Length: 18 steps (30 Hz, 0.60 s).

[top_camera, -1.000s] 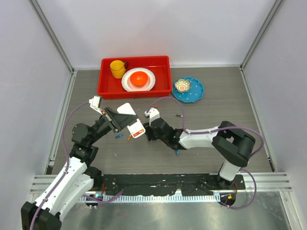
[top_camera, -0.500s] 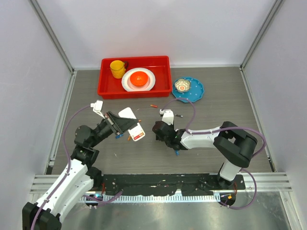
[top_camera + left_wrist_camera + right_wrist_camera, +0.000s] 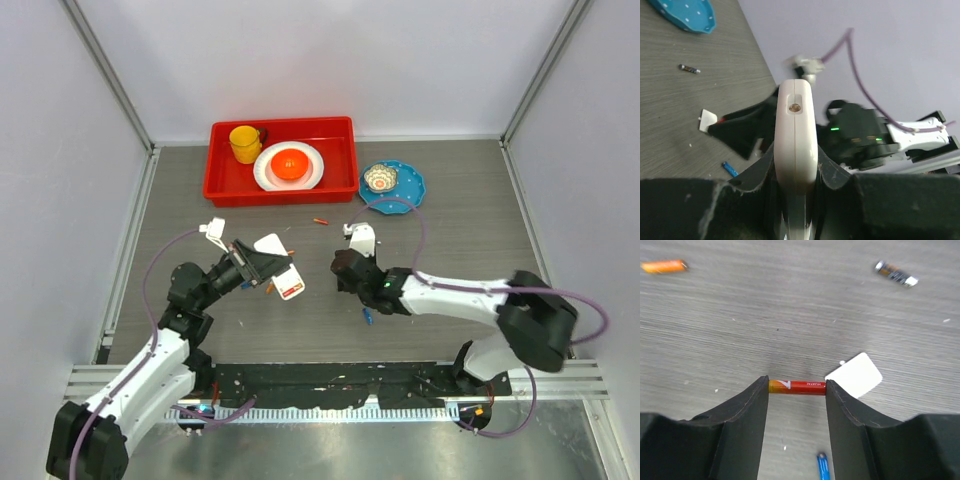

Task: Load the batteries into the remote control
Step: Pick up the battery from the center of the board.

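Note:
My left gripper (image 3: 268, 268) is shut on the white remote control (image 3: 288, 283), whose open battery slot, with a red battery in it, shows in the top view. In the left wrist view the remote (image 3: 795, 145) stands edge-on between the pads, held above the table. My right gripper (image 3: 343, 272) is to the right of the remote, apart from it. It is shut on a red-orange battery (image 3: 797, 387), pinched end to end between the fingertips (image 3: 832, 395). A small white cover piece (image 3: 854, 375) lies on the table just beyond it.
Loose batteries lie around: blue (image 3: 368, 317) (image 3: 823, 467), orange (image 3: 662, 266), dark (image 3: 896, 273) and red (image 3: 320, 220). At the back are a red tray (image 3: 345, 135) with a yellow cup (image 3: 244, 143) and a plate with an orange bowl (image 3: 289, 165), and a blue plate (image 3: 405, 195).
My right gripper has pulled back to the right, away from the remote. My left gripper has moved down, still holding the remote.

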### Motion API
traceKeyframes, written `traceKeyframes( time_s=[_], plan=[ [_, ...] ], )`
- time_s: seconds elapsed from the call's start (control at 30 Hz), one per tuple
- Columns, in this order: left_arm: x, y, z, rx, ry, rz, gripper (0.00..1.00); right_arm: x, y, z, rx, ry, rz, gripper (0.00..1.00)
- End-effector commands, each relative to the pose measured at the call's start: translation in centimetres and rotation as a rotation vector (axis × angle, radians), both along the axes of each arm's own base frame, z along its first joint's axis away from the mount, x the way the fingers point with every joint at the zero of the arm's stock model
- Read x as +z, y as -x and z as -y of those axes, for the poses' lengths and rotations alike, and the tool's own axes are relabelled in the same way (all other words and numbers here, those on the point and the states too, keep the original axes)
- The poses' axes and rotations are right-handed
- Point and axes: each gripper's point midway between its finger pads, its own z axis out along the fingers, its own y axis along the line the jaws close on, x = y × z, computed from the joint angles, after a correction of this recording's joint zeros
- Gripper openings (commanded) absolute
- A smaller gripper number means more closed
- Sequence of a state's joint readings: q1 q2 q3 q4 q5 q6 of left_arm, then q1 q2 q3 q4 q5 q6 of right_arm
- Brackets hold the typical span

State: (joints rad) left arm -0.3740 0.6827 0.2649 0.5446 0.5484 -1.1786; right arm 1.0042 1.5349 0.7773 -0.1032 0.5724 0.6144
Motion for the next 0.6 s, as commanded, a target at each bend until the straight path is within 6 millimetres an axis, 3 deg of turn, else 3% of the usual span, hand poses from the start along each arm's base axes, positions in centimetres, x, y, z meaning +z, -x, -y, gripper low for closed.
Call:
traceKeyframes(
  time_s=[0.0,0.17,0.23,0.3,0.33,0.37,0.57],
  plan=[
    [1.5,-1.2,-0.2,0.05,0.063,0.08,0.0,8.3,0.3,2.2,0.039,0.008,0.121,0.27],
    [1.6,-2.7,0.1,0.088,0.1,0.072,0.0,13.6,1.2,3.5,0.101,0.072,0.133,0.27],
    [1.3,-3.5,0.3,0.107,0.113,0.061,0.01,14.5,1.6,3.3,0.139,0.076,0.126,0.27],
    [2.3,-3.6,0.6,0.109,0.15,0.096,0.0,15.5,2.1,2.8,0.164,0.083,0.12,0.27],
    [1.6,-4.1,1.0,0.11,0.147,0.075,0.0,15.8,2.2,2.7,0.168,0.088,0.124,0.27],
    [2.5,-3.8,1.3,0.099,0.176,0.114,0.0,16.3,2.2,2.5,0.168,0.095,0.135,0.27],
    [2.6,-4.5,2.8,0.081,0.274,0.148,0.0,18.6,2.9,0.7,0.207,0.066,0.172,0.27]
  ],
)
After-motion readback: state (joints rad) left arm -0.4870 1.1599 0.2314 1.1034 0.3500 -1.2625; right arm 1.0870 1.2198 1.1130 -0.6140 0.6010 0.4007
